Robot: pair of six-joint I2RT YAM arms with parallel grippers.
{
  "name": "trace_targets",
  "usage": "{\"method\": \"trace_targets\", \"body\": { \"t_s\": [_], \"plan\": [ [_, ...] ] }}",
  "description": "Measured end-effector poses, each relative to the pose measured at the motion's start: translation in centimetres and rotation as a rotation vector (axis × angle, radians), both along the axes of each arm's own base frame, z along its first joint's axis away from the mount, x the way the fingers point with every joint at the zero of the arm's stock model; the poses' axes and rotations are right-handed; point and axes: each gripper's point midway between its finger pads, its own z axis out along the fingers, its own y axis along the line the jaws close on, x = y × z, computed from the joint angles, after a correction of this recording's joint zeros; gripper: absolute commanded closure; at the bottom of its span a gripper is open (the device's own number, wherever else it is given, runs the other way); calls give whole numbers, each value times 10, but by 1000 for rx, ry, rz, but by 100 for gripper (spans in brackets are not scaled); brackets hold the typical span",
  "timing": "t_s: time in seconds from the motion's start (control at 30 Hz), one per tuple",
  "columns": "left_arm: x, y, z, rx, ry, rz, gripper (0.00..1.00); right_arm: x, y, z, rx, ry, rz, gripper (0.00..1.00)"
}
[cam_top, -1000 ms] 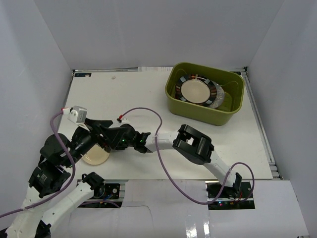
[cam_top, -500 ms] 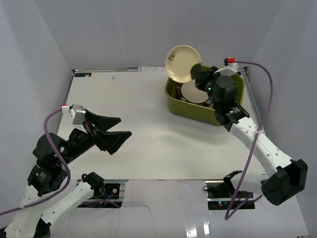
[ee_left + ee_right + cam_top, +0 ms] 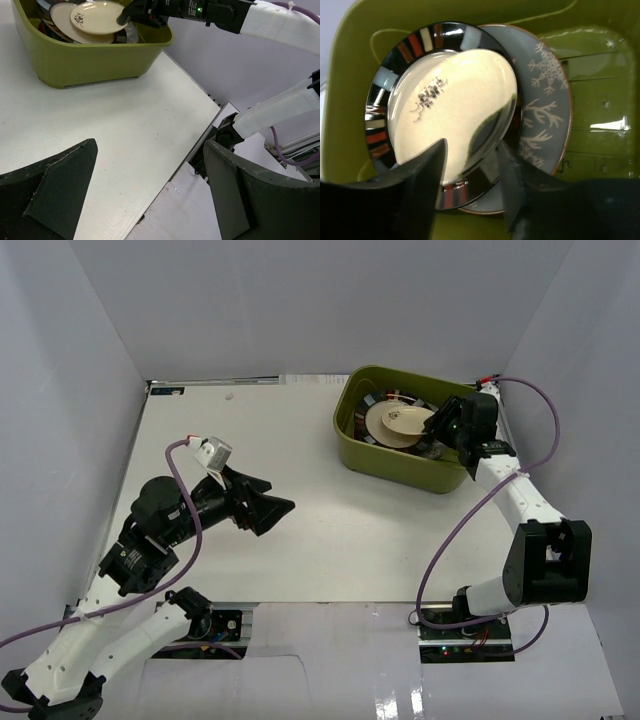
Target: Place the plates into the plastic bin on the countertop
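Right fingers (image 3: pixel 422 175) are parted a little. The small cream plate's (image 3: pixel 450 105) rim sits in the gap, which looks wider than the rim, so I see no clamp on it. Right gripper (image 3: pixel 437 428) is down inside the plastic bin (image 3: pixel 400 470), at the far right of the countertop (image 3: pixel 280 430).

Left gripper (image 3: pixel 262 502) hangs over the near-left part of the countertop, well away from the bin. Its fingers (image 3: pixel 55 195) are spread as wide as they go with nothing between them.

Hidden or unclear:
- The cream plate lies tilted on the black-rimmed plate (image 3: pixel 377 90) and covers part of its centre. The ring of coloured blocks and part of the pale centre show.
- The grey plate (image 3: pixel 545 100) with the white antler pattern is underneath. Its left half is covered.
- The right fingers block the bottom strip of the wrist view, so the near rims of the stack can't be seen.
- Anything lower in the stack can't be made out. From above there's a reddish bit at the far edge, but I can't tell what it is.
- The dark motif on the cream plate is too small to read.
- The left wrist view cuts the bin (image 3: pixel 75 60) off at the top and left.

Count: 3 plates I can tell apart, all in the bin. 1 bin, 2 arms.
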Motion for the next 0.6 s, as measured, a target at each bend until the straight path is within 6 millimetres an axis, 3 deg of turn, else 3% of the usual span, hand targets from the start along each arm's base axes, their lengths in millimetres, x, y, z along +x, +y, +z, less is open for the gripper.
{"method": "trace_targets", "body": {
  "t_s": [0.03, 0.07, 0.13, 0.17, 0.27, 0.37, 0.5, 0.6],
  "plan": [
    [1, -1, -2, 4, 6, 0, 2, 0, 0, 0, 3, -1, 8, 36],
    [2, -2, -4, 6, 9, 0, 2, 0, 1, 2, 10, -4, 14, 15],
    [3, -2, -5, 10, 13, 0, 2, 0, 3, 2, 20, -4, 20, 2],
    [4, -3, -5, 12, 12, 3, 2, -1, 3, 2, 19, -1, 26, 10],
    [8, -1, -6, 20, 7, 23, 2, -2, 1, 5, 11, 10, 33, 10],
    [13, 4, -3, 25, -3, 58, 2, -9, -1, 27, 5, -22, 34, 10],
    [16, 10, 15, 8, -32, 102, 2, -35, 4, 90, 18, -176, 83, 10],
    [17, 16, 37, -21, -71, 132, 2, -73, 16, 151, 53, -346, 165, 10]
  ]
}}
